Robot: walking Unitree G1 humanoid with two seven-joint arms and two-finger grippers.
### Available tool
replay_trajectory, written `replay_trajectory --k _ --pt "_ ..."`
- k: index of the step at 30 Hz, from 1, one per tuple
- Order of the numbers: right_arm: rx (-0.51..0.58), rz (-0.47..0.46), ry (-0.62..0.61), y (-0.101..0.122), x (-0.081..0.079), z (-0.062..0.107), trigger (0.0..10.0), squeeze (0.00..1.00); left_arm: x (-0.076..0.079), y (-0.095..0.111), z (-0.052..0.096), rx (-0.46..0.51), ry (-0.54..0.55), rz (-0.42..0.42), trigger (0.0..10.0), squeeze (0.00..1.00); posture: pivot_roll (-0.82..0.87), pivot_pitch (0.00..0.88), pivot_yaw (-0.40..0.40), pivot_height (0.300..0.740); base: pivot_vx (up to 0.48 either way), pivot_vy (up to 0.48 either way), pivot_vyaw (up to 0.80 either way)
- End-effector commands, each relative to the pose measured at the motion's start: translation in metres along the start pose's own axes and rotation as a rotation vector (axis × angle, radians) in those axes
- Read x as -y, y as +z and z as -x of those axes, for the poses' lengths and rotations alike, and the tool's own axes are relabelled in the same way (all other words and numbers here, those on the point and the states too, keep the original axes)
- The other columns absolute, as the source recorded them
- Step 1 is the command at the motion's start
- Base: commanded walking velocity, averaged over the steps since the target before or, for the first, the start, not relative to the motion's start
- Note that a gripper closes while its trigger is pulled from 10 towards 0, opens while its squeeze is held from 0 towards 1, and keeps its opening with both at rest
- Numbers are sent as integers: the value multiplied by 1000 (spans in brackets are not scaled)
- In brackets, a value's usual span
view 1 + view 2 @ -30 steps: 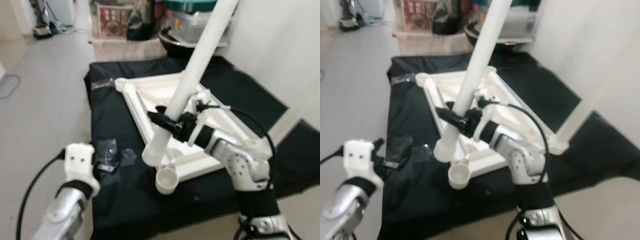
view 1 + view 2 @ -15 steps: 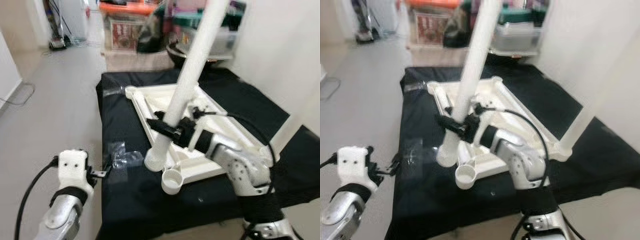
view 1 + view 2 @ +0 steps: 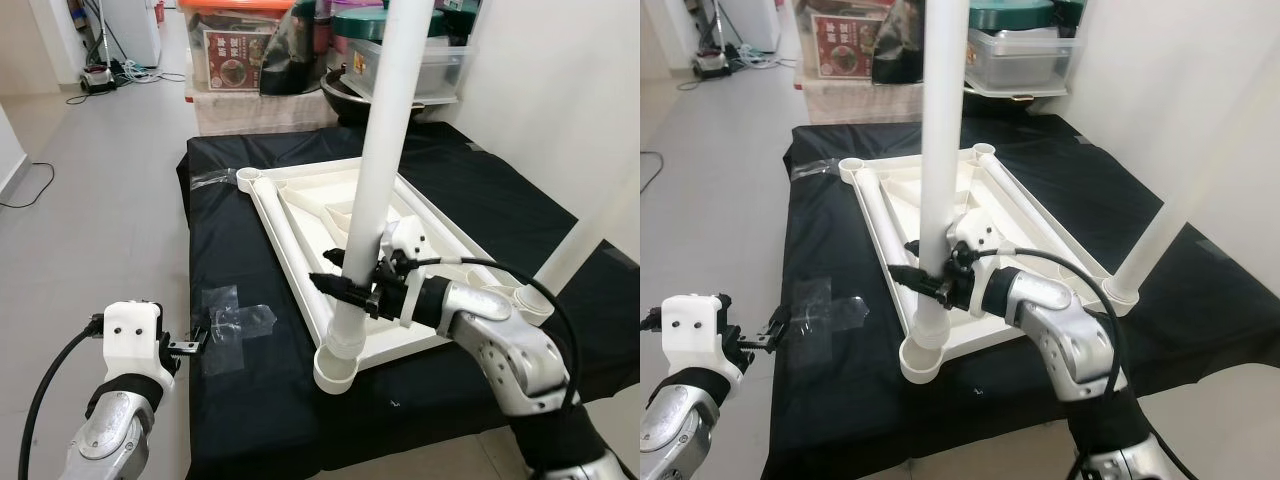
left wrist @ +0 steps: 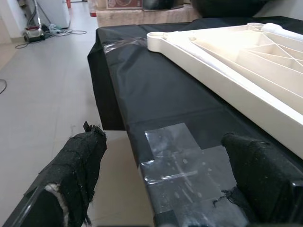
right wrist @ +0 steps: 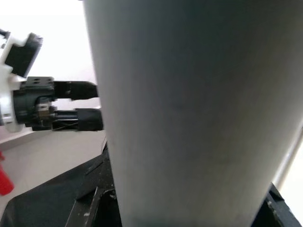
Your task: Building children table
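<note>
Nearest the robot, the left gripper (image 3: 195,340) hovers off the near-left edge of the black-covered tabletop (image 3: 250,400), just short of a patch of clear tape (image 3: 235,322), its jaws wide and holding nothing.

Beyond it lies the upturned white table frame (image 3: 300,270). At the frame's near corner sits a round socket (image 3: 335,372), and the white table leg (image 3: 375,190) now stands nearly upright with its foot at that socket's rim, not yet in it. A second ago it leaned steeply and its end hung above and beside the socket, so the leg is still being lined up, not yet seated.

The right gripper (image 3: 345,285) has its jaws closed around the leg low down, just above the socket.

At the frame's right corner another leg (image 3: 1165,225) already stands fitted; the far corners are still bare.
</note>
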State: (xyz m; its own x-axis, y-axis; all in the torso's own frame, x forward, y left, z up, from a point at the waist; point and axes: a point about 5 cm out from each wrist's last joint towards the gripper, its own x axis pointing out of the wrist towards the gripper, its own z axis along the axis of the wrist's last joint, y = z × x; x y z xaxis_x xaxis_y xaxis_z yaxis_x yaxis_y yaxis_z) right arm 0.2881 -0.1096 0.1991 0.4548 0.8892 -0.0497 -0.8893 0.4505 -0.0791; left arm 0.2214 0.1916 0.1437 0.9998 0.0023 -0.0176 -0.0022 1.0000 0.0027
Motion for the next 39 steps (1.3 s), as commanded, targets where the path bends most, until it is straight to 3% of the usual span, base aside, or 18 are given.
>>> replay_trajectory --k 1,8,16,28,33,39 --pt "4 43 22 3 -5 0 0 0 1 -4 -1 -18 2 -4 10000 0 62 0 -76 740 0 0 0" --pt "-51 134 97 -11 -15 2 0 0 -5 -3 0 -16 19 -5 10000 0 72 0 -80 740 0 0 0" --pt "-86 161 167 -18 -24 3 0 0 -4 -3 -2 -16 19 -2 10000 0 71 0 -80 740 0 0 0" --pt "-100 163 219 -28 -24 -3 0 0 -7 -4 -2 -14 37 11 10000 0 82 0 -88 740 0 0 0" --pt "-85 73 242 -28 -23 -4 0 0 -8 -4 -1 -17 46 23 10000 0 88 0 -93 740 0 0 0" --pt "-98 65 297 -31 -28 -5 0 0 -8 -4 -1 -19 53 33 10000 0 89 0 -94 740 0 0 0"
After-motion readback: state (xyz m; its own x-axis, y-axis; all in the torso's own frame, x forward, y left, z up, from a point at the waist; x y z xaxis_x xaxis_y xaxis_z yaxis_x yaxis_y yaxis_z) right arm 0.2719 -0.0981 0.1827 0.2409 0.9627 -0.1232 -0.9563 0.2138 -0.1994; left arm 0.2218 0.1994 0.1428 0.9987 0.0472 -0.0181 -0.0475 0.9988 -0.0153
